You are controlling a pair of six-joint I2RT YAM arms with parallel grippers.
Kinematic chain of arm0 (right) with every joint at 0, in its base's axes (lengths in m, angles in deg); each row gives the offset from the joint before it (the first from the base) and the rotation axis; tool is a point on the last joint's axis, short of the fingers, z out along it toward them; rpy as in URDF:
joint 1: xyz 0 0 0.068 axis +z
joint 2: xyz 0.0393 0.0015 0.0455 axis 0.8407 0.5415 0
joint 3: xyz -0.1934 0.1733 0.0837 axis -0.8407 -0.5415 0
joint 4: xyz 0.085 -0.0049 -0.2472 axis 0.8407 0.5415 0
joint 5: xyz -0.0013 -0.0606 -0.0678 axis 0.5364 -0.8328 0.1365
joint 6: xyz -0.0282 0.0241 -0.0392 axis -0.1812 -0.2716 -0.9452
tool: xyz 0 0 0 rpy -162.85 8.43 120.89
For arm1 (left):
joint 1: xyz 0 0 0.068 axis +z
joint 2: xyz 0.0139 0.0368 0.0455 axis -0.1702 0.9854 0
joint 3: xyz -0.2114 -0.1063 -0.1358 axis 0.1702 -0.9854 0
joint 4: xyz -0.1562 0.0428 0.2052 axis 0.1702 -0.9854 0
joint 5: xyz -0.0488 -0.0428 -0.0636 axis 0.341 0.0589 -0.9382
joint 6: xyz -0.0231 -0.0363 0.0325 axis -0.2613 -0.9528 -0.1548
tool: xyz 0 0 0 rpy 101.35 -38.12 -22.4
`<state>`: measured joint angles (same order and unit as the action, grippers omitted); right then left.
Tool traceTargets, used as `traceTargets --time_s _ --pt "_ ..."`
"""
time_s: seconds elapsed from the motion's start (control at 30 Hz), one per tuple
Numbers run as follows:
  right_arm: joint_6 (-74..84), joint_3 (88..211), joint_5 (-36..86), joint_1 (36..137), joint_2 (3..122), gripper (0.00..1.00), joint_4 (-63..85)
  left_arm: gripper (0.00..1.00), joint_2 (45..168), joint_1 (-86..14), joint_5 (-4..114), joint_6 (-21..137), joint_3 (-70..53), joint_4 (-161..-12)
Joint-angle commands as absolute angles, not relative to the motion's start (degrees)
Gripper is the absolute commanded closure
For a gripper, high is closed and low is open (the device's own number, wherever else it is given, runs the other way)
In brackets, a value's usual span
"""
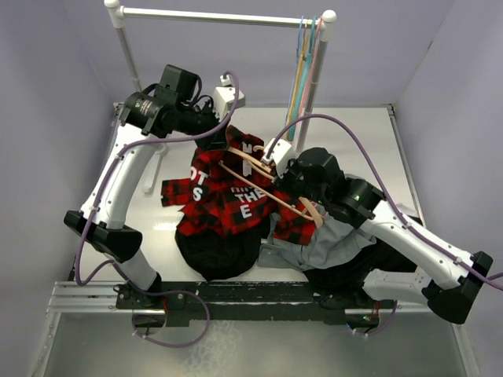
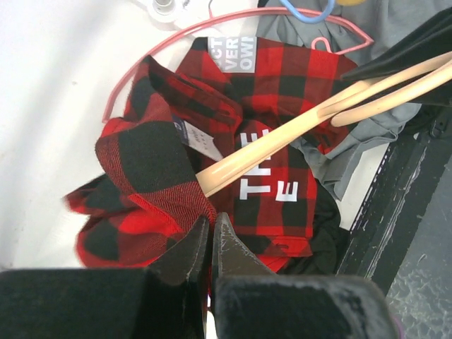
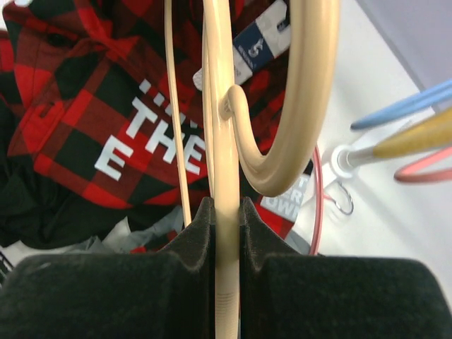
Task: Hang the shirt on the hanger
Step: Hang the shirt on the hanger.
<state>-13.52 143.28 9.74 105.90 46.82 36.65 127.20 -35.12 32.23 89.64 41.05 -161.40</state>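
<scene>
One thin hanger (image 2: 282, 138) (smooth) crosses rumpled shirt (image 2: 141, 152).

Reads as a robotics lab cell rather than a home or a shop. Boxed in by plain lavender walls (image 1: 55, 94) around a white table (image 1: 361, 137). Fitted with two white-and-black machines, the left arm (image 1: 118, 177) and the right arm (image 1: 416, 243), mounted on a metal rail (image 1: 78, 297) at the near edge and trailing purple cables (image 1: 322, 116). Backed by a white pipe rack (image 1: 224, 15) with coloured hangers (image 1: 306, 63) at its right end. Strewn with a plaid shirt (image 1: 224, 204), a grey garment (image 1: 334, 243) and a black garment (image 1: 216, 255) in one heap.
</scene>
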Motion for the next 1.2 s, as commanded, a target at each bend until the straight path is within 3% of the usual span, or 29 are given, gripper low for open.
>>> traceTargets --time_s 0.0,0.2,0.53,0.8,1.03,1.17 --pt "-12.5 145.2 11.1 105.9 47.6 1.00 22.6 1.00 124.9 -37.8 30.3 88.4 39.6 -159.3" --pt "-5.4 146.7 7.0 105.4 53.3 1.00 19.8 1.00 120.0 -39.3 26.5 89.1 36.3 -160.4" --pt "3.7 139.3 7.9 105.3 52.1 1.00 3.4 1.00 115.0 -40.4 17.7 91.4 25.7 -161.1" --pt "6.3 137.6 14.2 105.3 53.3 1.00 -6.1 1.00 111.4 -40.6 25.0 93.4 15.2 -154.8" --pt "4.8 136.0 20.5 105.3 54.7 1.00 -7.3 1.00 106.9 -40.8 46.0 95.1 15.9 -143.2" --pt "3.6 134.6 22.5 105.3 54.5 1.00 -7.7 1.00 104.7 -40.8 50.1 96.7 18.7 -139.6"
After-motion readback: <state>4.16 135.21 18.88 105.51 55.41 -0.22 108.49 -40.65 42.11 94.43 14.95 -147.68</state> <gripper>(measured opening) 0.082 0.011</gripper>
